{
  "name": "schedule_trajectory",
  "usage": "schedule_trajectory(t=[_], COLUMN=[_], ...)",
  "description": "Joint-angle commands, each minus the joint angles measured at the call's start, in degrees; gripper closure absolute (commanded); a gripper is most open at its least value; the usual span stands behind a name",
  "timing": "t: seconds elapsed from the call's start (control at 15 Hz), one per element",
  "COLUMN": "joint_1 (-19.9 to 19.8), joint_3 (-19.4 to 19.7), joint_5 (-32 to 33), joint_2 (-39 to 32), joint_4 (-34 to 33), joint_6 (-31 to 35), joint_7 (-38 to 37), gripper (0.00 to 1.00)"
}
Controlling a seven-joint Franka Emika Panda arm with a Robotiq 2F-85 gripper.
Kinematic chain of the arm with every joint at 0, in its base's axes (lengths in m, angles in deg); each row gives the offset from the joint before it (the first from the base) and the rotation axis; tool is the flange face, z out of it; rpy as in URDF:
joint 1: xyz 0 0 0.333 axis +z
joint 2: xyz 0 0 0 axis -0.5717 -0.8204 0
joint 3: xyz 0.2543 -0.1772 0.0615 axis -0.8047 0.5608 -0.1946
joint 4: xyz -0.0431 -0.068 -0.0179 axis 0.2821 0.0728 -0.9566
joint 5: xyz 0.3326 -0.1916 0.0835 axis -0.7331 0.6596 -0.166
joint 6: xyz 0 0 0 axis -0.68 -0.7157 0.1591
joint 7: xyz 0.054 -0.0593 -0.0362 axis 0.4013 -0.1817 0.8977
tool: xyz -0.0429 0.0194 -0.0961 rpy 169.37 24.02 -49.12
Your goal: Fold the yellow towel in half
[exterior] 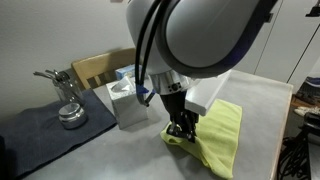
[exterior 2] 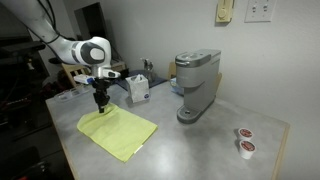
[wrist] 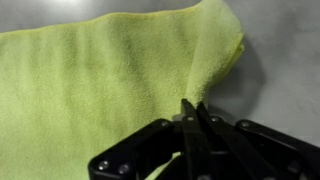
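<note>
The yellow towel (exterior: 220, 135) lies on the grey table with one corner lifted in both exterior views (exterior 2: 120, 133) and fills most of the wrist view (wrist: 90, 80). My gripper (exterior: 181, 129) stands upright over the towel's corner nearest the grey tissue box (exterior: 125, 100). In the wrist view the fingertips (wrist: 190, 108) are pressed together on the towel's edge, and the cloth there is puckered up into a small ridge. An exterior view shows the gripper (exterior 2: 100, 104) at the towel's far left corner.
The tissue box (exterior 2: 138, 90) stands just behind the towel. A dark grey mat (exterior: 40, 130) holds a metal kettle-like piece (exterior: 68, 113). A grey coffee machine (exterior 2: 195, 85) and two pods (exterior 2: 245, 140) stand to the right. A wooden chair back (exterior: 100, 68) is behind the table.
</note>
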Motion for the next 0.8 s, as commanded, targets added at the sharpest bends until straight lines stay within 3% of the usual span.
schedule_trajectory(t=[0.0,0.73], joint_1=[-0.8,-2.7], joint_3=[0.5,2.6], joint_5=[2.0,4.4], joint_2=[2.2,5.4], joint_4=[2.2,4.3], joint_6=[-0.1,-0.9], joint_7=[-1.0,-2.6], gripper=[0.99,0.99])
